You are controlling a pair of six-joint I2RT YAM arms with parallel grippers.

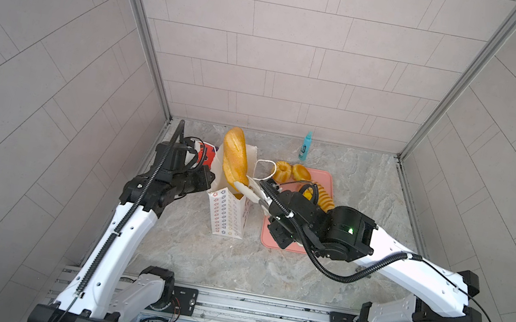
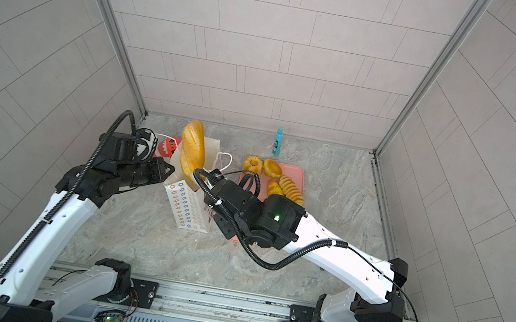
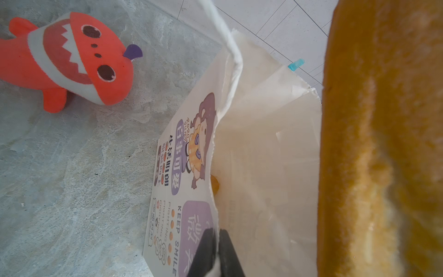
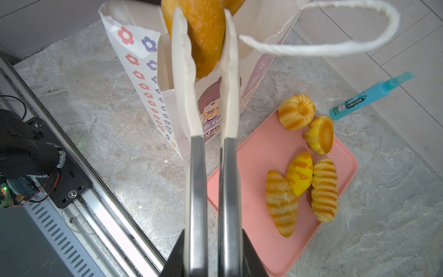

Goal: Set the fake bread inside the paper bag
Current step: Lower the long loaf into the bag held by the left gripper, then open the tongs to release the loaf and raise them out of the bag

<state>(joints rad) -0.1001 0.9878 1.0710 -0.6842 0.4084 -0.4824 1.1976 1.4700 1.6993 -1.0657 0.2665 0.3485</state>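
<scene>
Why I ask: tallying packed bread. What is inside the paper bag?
The long loaf's lower end, in the right gripper's jaws; a golden bit deeper down. Bag walls hide the rest.

- The bench (image 1: 266, 270) under my arms was a grey, marbled slab, closed in by tiled walls at the back and on both sides.
- The paper bag (image 1: 229, 216) stood upright on it, left of the middle, with its mouth open.
- A flat pink tray (image 4: 251, 153) lay just to the right of the bag; I could not tell whether its near corner touched the bag's base.
- A red-orange shark toy (image 3: 72, 60) lay on its side on the bare stone left of the bag, near the back left corner.
- A blue spray bottle (image 1: 305, 147) stood at the back edge by the wall, behind the tray and apart from it.
</scene>
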